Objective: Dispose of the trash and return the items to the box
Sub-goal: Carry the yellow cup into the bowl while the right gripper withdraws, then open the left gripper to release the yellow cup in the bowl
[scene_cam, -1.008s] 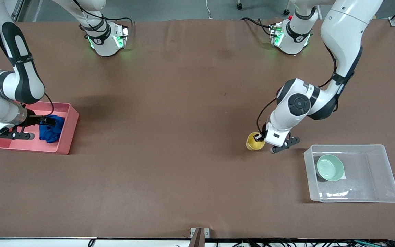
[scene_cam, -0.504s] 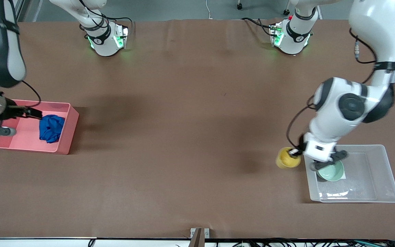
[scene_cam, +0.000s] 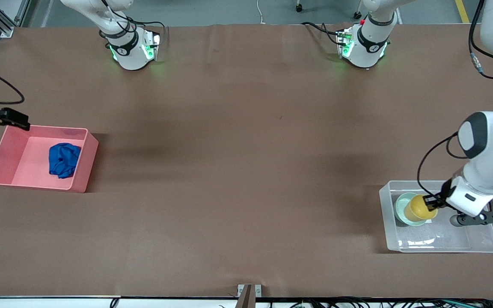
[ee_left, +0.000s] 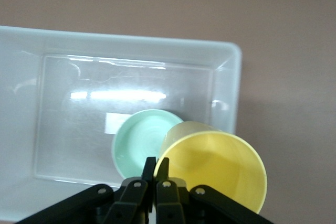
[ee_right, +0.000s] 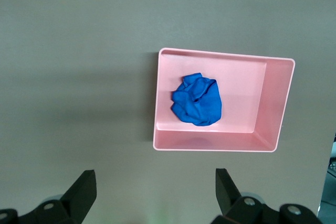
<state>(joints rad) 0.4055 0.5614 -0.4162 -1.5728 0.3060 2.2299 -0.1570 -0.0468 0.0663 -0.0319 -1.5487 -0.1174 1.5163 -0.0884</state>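
Carried from table to over box (scene_cam: 484, 246): cup (scene_cam: 420, 208), rim pinched in left claw (scene_cam: 434, 204), above bowl (scene_cam: 402, 212). Right claw (ee_right: 155, 198) spread, raised; cloth (scene_cam: 63, 160) in pink tub (scene_cam: 84, 173). Risk: tilted cup tipping on release.

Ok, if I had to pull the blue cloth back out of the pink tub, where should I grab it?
Come straight down on the blue cloth wad and pinch its raised wrinkled middle. It lies loose on the floor of the pink tub, whose walls block a sideways approach. The right gripper, open, is already above.
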